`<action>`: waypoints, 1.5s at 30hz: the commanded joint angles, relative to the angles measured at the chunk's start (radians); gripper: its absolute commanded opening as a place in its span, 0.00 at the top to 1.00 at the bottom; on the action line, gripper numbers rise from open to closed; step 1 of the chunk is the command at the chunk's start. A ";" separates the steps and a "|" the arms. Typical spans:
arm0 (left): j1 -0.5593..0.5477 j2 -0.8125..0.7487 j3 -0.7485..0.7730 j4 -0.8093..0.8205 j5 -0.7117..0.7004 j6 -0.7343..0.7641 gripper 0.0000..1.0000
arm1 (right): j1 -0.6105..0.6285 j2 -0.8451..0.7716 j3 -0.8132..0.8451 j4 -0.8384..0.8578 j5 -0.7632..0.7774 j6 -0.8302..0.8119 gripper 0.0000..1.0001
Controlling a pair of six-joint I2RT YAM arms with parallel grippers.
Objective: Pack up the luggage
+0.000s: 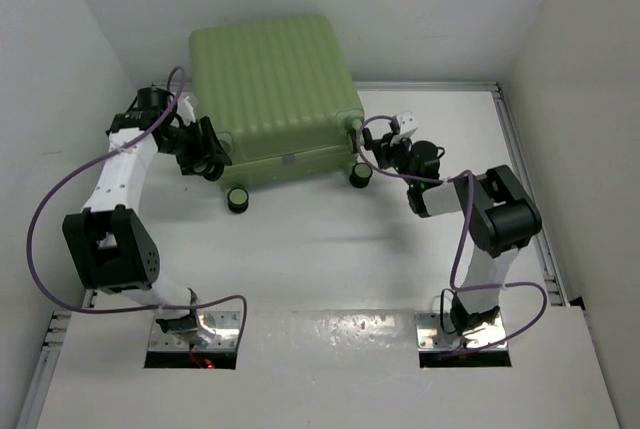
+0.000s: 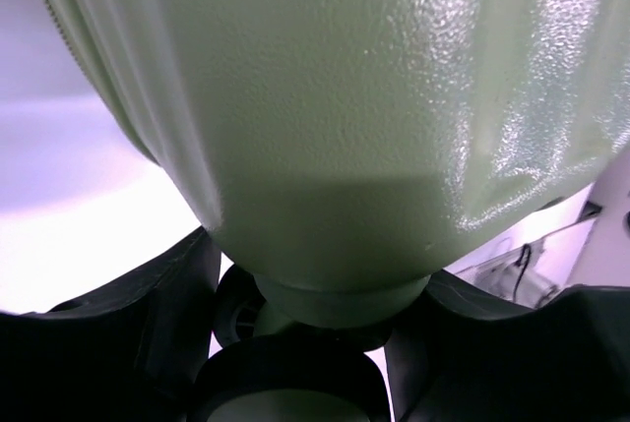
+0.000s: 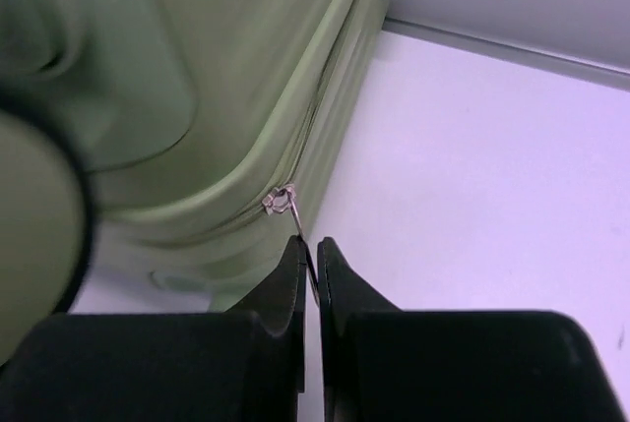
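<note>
The light-green ribbed luggage [image 1: 275,89] lies closed at the back of the table, its black wheels [image 1: 238,199] facing the arms. My left gripper [image 1: 205,156] is at its front left corner. In the left wrist view the fingers [image 2: 118,333] clasp the green wheel mount [image 2: 340,299] from both sides, under the shell [image 2: 374,97]. My right gripper [image 1: 377,149] is at the front right corner. In the right wrist view it [image 3: 311,245] is shut on the metal zipper pull [image 3: 287,204] on the luggage's side [image 3: 197,97].
White walls enclose the table on the left, back and right. A metal rail [image 1: 525,179] runs along the right edge. Another wheel [image 1: 359,175] sits just beside my right gripper. Purple cables loop from both arms.
</note>
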 commanded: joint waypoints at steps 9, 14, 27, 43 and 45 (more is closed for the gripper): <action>0.076 0.319 0.228 0.404 -0.276 0.037 1.00 | -0.161 0.288 0.421 -0.038 -0.114 -0.055 1.00; 0.076 0.330 0.226 0.483 -0.227 0.132 1.00 | -0.164 0.487 0.638 -0.067 -0.115 0.047 1.00; 0.045 0.325 0.209 0.629 -0.170 0.232 0.91 | -0.118 0.959 1.505 -0.230 -0.031 0.323 1.00; -0.035 -0.204 -0.195 0.935 0.161 0.238 0.00 | -0.248 0.379 0.681 -0.300 -0.595 0.619 0.45; -0.035 -0.284 -0.267 0.922 0.136 0.226 0.00 | -0.253 0.350 0.665 -0.360 -0.638 0.665 0.45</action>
